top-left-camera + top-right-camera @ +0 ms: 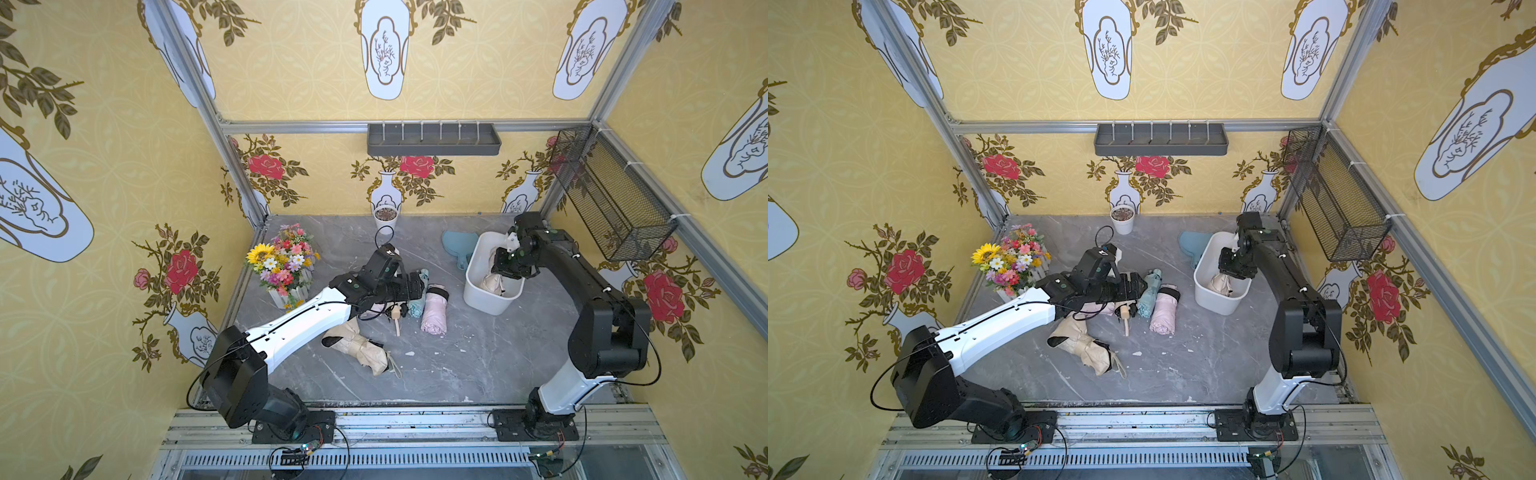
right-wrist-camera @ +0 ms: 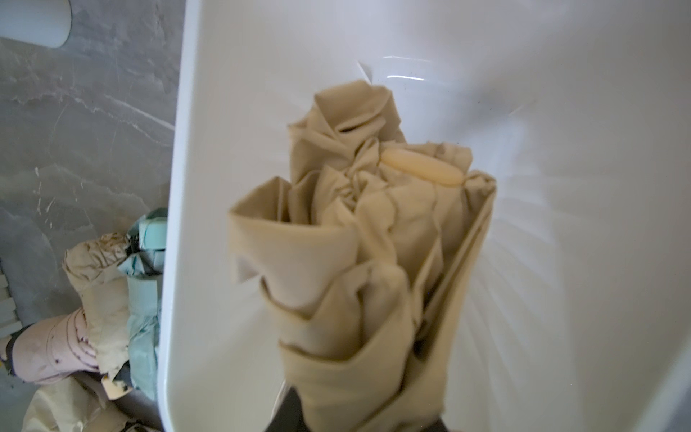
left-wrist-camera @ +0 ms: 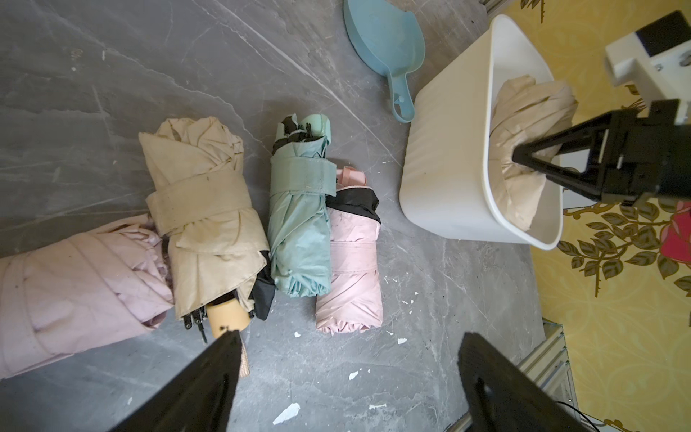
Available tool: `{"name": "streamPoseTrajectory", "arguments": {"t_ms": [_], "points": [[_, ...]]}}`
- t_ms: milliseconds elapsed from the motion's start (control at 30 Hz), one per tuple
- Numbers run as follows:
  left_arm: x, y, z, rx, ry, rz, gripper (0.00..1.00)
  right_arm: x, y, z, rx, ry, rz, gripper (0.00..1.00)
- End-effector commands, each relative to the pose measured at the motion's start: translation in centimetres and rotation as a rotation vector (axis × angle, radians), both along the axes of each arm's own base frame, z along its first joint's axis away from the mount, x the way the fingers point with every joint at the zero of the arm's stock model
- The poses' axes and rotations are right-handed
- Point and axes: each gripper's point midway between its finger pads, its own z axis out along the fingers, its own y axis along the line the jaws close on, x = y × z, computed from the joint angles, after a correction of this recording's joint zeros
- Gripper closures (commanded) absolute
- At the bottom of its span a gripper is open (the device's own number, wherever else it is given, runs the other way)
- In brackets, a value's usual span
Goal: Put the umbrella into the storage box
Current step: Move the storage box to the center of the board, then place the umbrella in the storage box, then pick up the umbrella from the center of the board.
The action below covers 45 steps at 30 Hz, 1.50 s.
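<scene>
Currently storage box [image 1: 486, 299] holds beige umbrella [image 2: 355, 262]; right gripper [image 3: 518, 155] clamped on it.

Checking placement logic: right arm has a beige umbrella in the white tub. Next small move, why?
Probably open the right gripper and release. It is shut on the beige umbrella, whose free end is down inside the storage box, below the rim. Whether it touches the bottom cannot be told, but any drop looks short.
</scene>
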Motion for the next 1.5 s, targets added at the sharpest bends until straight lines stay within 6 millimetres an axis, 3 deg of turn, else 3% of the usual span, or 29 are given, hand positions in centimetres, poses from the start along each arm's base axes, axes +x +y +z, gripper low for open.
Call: {"name": "streamPoseTrajectory", "arguments": {"t_ms": [0,133,333,533,700,767,867,1033,1167,1233,1367,1467], "points": [[-0.2,0.0,0.0,-0.016,0.006,0.000,0.05,-1.2,0.9,0.4,0.020,0.006,0.050,0.83],[-0.4,-0.2,0.0,-0.027,0.018,-0.005,0.05,0.0,1.0,0.0,0.027,-0.009,0.075,0.82],[-0.5,-0.2,0.1,-0.034,0.023,0.000,0.05,2.6,1.4,-2.5,0.051,-0.019,0.056,0.82],[-0.3,-0.5,-0.3,-0.030,0.039,-0.001,0.05,4.5,1.5,-5.0,0.066,0.003,0.025,0.73],[-0.2,-0.9,-0.2,-0.022,0.047,-0.006,0.05,4.7,1.6,-5.2,0.074,0.021,0.013,0.46],[-0.3,-1.0,-0.3,-0.012,0.049,-0.008,0.05,4.5,1.7,-3.6,0.065,-0.001,0.018,0.21],[-0.7,-1.6,-0.4,0.002,0.051,-0.013,0.05,3.3,1.1,0.4,0.018,-0.076,-0.015,0.16],[-1.8,-3.3,-2.3,0.014,0.137,-0.004,0.09,-1.5,0.4,6.7,0.041,-0.243,-0.118,0.19],[-2.6,-5.3,-3.4,0.048,0.143,-0.041,0.14,-5.0,0.5,7.1,0.066,-0.240,-0.129,0.22],[-2.7,-6.2,-4.0,0.051,0.169,-0.036,0.22,-6.3,0.6,6.3,0.067,-0.212,-0.120,0.23],[-2.5,-7.1,-5.3,0.072,0.199,-0.035,0.26,-7.0,0.6,5.5,0.064,-0.175,-0.102,0.23],[-2.2,-7.3,-6.4,0.099,0.206,-0.023,0.26,-6.8,0.7,6.0,0.076,-0.187,-0.099,0.21]]}}
